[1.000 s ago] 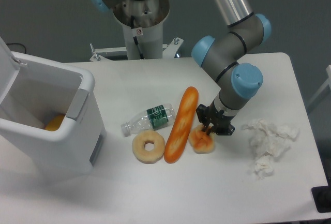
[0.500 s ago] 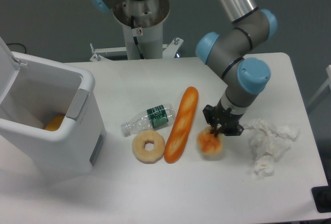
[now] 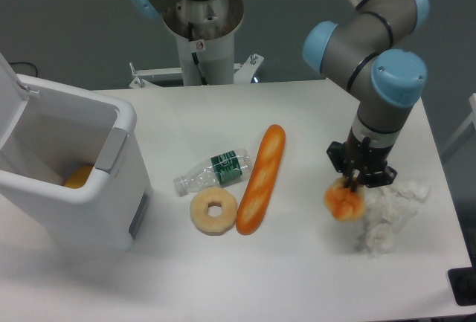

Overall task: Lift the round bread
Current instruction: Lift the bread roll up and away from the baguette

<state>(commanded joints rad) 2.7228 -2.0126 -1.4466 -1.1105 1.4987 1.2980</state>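
You're looking at a grey tubular metal robot arm with light-blue round joint caps. Its small black two-finger gripper sits below a silver wrist band.

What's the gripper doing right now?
Gripper: closed on the round bread, which hangs below it, apparently lifted off the table.

The round bread is blurred, and its top is hidden by the gripper. Behind the bread, the crumpled paper is partly covered.
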